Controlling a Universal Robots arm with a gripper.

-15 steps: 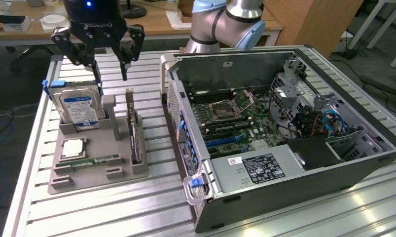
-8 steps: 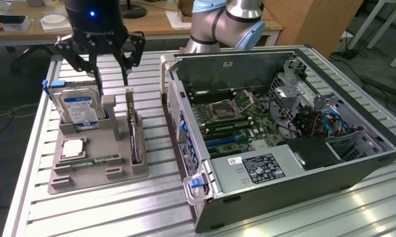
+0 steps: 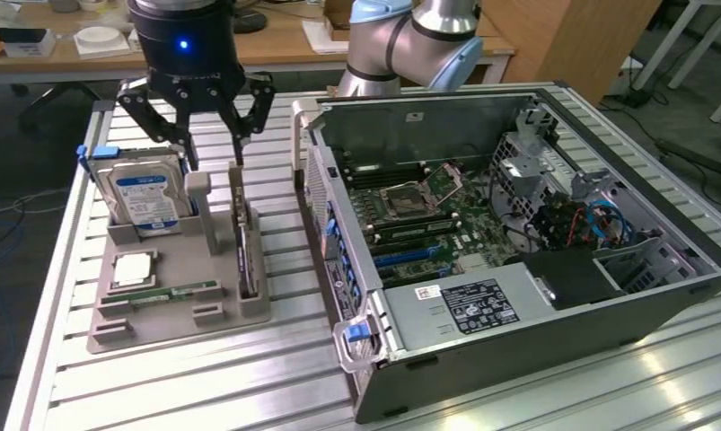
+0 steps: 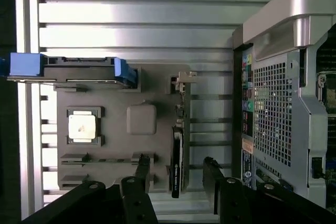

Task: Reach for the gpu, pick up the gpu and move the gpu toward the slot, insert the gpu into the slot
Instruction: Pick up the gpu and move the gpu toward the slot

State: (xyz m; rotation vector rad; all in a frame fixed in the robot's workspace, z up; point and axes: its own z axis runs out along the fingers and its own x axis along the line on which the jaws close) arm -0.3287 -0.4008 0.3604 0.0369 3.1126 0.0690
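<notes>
Step in hand: the reach. The gripper [image 3: 210, 154] hangs over the grey tray [image 3: 156, 330], jaws spread wide and holding nothing. In the wrist view its black fingers [image 4: 143, 167] stand either side of the gpu [image 4: 180, 129], with a gap on both sides and no contact that I can make out. The gpu [image 3: 244, 251] stands on its long edge in a groove along the tray's side nearest the computer case [image 3: 432, 94]. It is a thin, dark, flat card with a pale metal bracket at one end. My judgement is that the grasp calls for a straight descent, with the fingers square to the card's flat faces, since the thin edge offers little to bite on. Also in the tray are an upright hard drive [image 3: 145, 193], boxy with blue end pieces, and a square, dull silver processor [image 3: 133, 268] lying flat. The case is open beside the tray, and blue slots [image 3: 406, 258] show on its board. The tray rests on a ribbed, shiny aluminium table [image 3: 216, 382].
</notes>
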